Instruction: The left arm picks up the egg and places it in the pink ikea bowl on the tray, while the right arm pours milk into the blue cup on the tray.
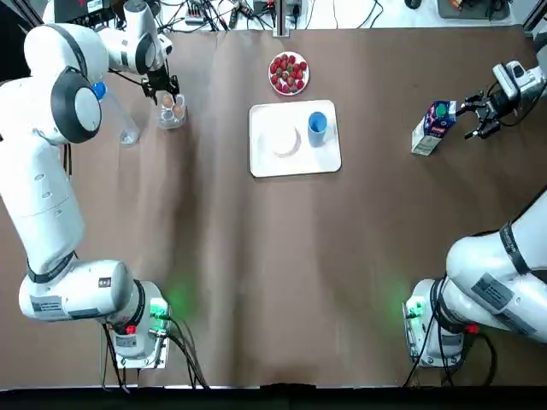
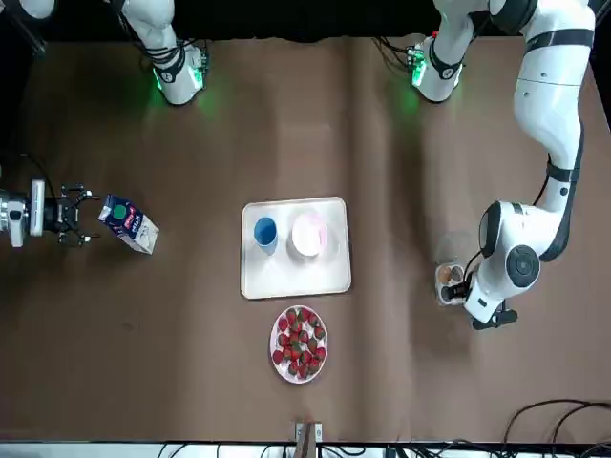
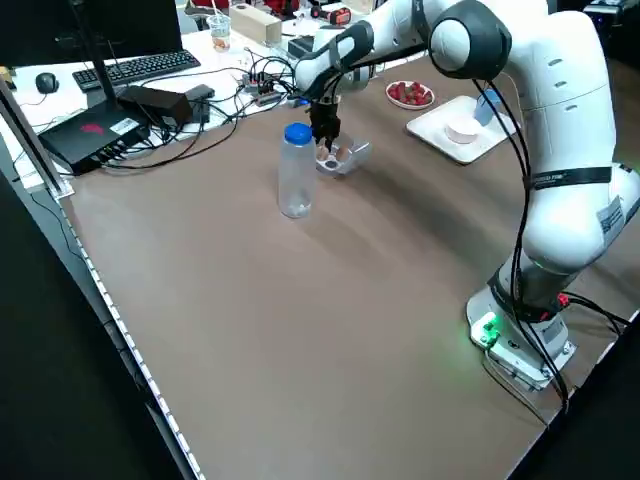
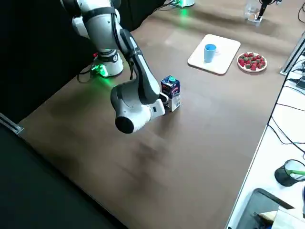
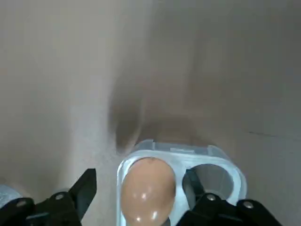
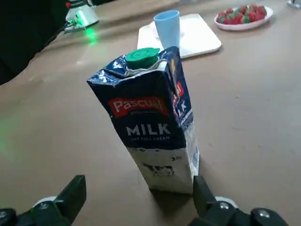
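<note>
The egg (image 5: 146,193) sits in a clear holder (image 5: 221,172) on the worktop (image 1: 256,273), on the robot's left and well apart from the tray (image 1: 267,164). The holder's cup beside it is empty. The left gripper (image 5: 139,186) hangs over the egg with its fingers spread to either side, not touching the shell as far as I can tell. The milk carton (image 6: 150,122) stands on the worktop on the robot's right. The right gripper (image 1: 473,118) is level with it and just beside it, fingers apart, and the carton is not between them.

By my reading, nothing in the task is finished. The pink bowl (image 1: 282,139) on the tray holds no egg, and the blue cup (image 1: 317,126) stands next to it, with the carton not lifted or tipped. Both grasps, both carries, the placing and the pour are all left to do.

The egg stands on end, its long axis upright, with one rounded end facing up at the gripper. The carton is upright too, long axis vertical, green cap on top and the printed "MILK" face turned toward the right gripper.
</note>
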Tool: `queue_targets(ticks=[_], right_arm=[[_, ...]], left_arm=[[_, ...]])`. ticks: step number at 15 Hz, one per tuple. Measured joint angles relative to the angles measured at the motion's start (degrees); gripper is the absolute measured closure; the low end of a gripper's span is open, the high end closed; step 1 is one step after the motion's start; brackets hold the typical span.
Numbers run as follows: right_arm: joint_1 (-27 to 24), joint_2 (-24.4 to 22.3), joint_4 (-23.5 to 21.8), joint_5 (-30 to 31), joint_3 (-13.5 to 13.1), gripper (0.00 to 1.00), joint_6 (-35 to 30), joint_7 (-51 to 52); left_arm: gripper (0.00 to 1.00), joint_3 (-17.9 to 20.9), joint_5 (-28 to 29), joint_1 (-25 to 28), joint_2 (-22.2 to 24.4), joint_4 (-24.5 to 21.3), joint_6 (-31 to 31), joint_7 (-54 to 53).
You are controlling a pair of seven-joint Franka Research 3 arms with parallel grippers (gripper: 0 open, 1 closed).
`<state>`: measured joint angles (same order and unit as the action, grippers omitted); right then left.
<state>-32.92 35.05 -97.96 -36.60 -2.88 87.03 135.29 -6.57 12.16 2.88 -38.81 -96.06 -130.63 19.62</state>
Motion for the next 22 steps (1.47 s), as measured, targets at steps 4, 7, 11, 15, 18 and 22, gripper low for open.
queue_targets(ticks=[4, 7, 11, 15, 18, 22], right_arm=[[-1.08, 1.99, -1.87, -5.48, -0.01, 0.0, -0.47, 4.93], [-3.5, 3.26, -6.02, -11.17, -0.02, 0.0, -0.45, 8.81], [-4.4, 3.32, -9.89, -15.28, -0.02, 0.02, 0.55, 12.81], [-4.41, 3.43, -11.23, -17.08, 0.03, 0.03, 1.27, 14.79], [-4.4, 3.45, -11.24, -18.0, 0.29, 0.03, 1.55, 15.03], [-4.2, 3.5, -11.23, -19.46, 0.74, 0.03, 2.23, 15.49]], left_arm=[[0.19, -0.07, 0.0, -0.02, 0.47, -0.2, -0.12, 2.05], [0.22, -0.18, 0.01, -0.04, 1.61, -0.37, 0.37, 2.32], [0.26, -0.4, 0.01, -0.41, 1.66, -0.77, 0.35, 4.25], [0.31, -0.46, 0.01, -0.92, 1.66, -0.79, 0.34, 5.45], [0.34, -0.43, 0.01, -0.81, 1.66, -0.79, 0.34, 5.48], [0.36, -0.34, 0.01, -0.69, 1.66, -0.8, 0.34, 5.48]])
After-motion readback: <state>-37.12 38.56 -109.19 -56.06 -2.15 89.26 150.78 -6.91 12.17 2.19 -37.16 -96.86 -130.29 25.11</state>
